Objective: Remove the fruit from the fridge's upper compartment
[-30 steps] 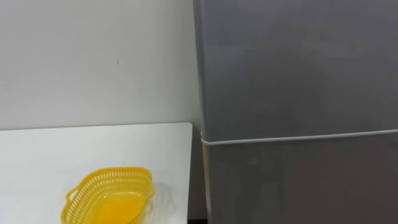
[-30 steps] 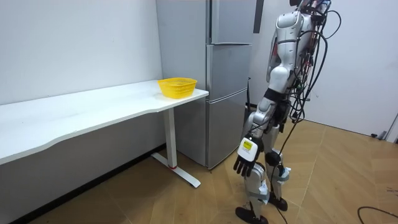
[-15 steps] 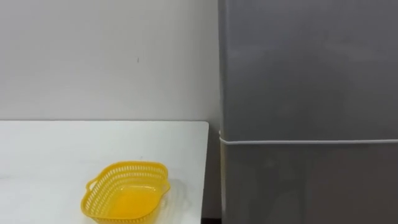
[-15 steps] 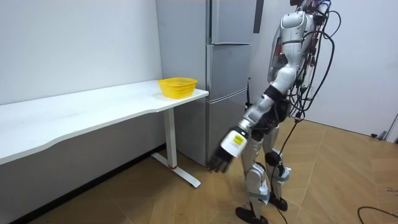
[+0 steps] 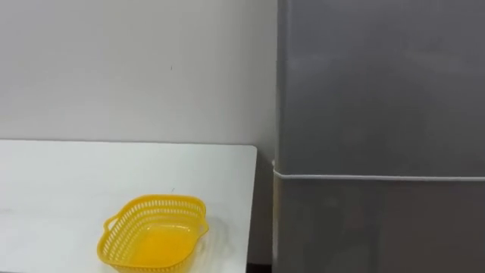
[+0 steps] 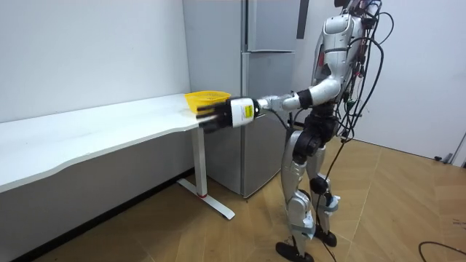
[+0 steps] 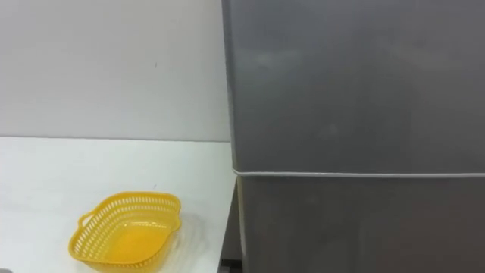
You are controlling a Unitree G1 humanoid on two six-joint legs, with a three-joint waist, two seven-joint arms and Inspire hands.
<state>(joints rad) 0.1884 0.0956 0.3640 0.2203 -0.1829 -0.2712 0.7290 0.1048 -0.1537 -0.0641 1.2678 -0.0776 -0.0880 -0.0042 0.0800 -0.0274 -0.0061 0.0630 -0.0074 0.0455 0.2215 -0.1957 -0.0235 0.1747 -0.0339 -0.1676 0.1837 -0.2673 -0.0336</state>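
**Fridge Closed, Left Hand Held Out Before It**

A tall grey fridge (image 5: 379, 114) with a smooth, matt, flat metal face was seen directly ahead of the robot, which stood upright on a wood-plank floor (image 6: 218, 240) in front of it. The fridge was divided by two thin pale seams (image 5: 379, 179) into an upper, a middle and a lower door (image 7: 364, 227). All three doors were shut, so nothing kept in the upper compartment could be seen. In the room view a dark vertical strip (image 6: 301, 18) was seen just right of the upper part of the fridge.

A plain pale wall (image 5: 136, 68) ran behind the fridge and on to its left. Against that wall, just left of the fridge, a long white table (image 5: 76, 174) with a smooth top and a rounded corner was set, with a narrow gap left between the two.

A yellow plastic basket (image 5: 121, 231) was placed near the table end closest to the fridge. It was oval, with latticed walls, a solid floor and small loop handles. Nothing was held in it.

The left hand (image 6: 211, 115) was stretched out on a level arm at the height of the middle door, before the fridge's table-side corner. In the room view it overlapped the basket. It was blurred, so it could not be told whether it was open or closed.
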